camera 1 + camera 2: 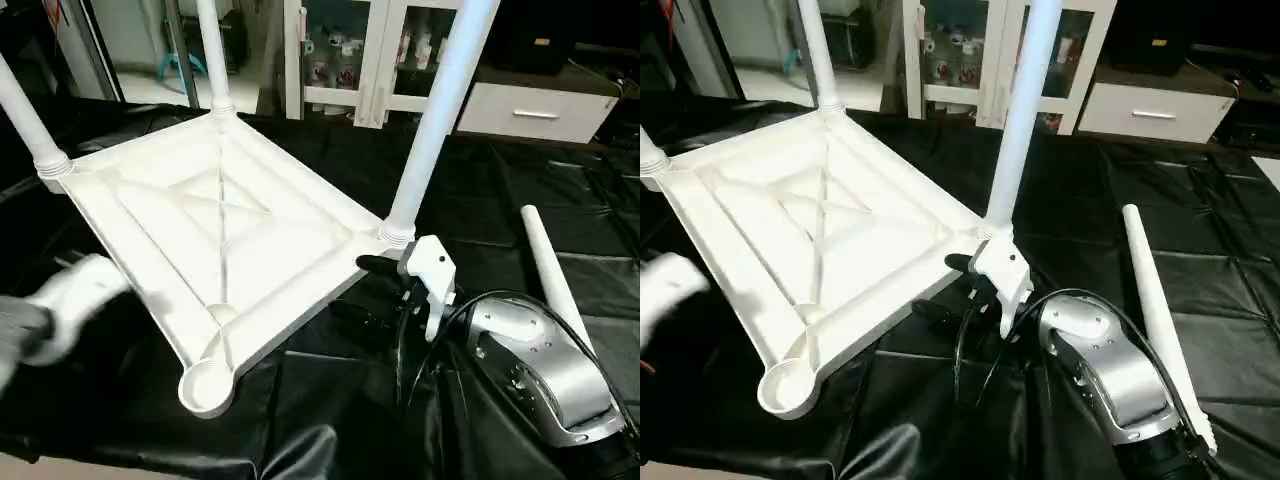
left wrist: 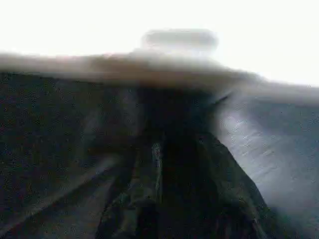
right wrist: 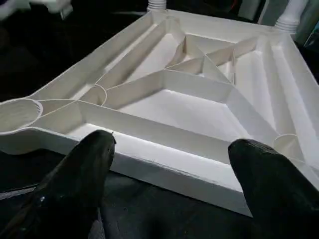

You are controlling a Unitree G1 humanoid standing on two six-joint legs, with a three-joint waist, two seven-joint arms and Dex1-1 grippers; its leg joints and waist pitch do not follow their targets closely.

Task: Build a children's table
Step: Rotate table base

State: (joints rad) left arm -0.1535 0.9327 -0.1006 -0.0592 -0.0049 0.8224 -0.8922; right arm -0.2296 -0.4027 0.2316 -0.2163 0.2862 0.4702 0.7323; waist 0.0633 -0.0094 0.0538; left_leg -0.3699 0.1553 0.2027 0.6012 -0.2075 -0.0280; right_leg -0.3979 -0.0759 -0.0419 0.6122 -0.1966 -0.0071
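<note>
The children's table top (image 1: 220, 220) lies upside down on the black cloth, its X ribs facing up. Three white legs stand in its corner sockets: one at the right (image 1: 440, 110), one at the back (image 1: 212, 50) and one at the far left (image 1: 25, 115). The nearest corner socket (image 1: 205, 385) is empty. A fourth leg (image 1: 553, 280) lies loose on the cloth to the right. My right gripper (image 3: 174, 144) is open, its black fingers (image 3: 84, 169) facing the top's near edge beside the right leg. My left arm (image 1: 60, 310) shows as a blur at the top's left edge.
The black cloth (image 1: 500, 190) covers the whole work surface. Behind it stand white glass-door cabinets (image 1: 340, 50) and a white drawer unit (image 1: 530, 105). Black cables (image 1: 420, 340) loop over my right wrist.
</note>
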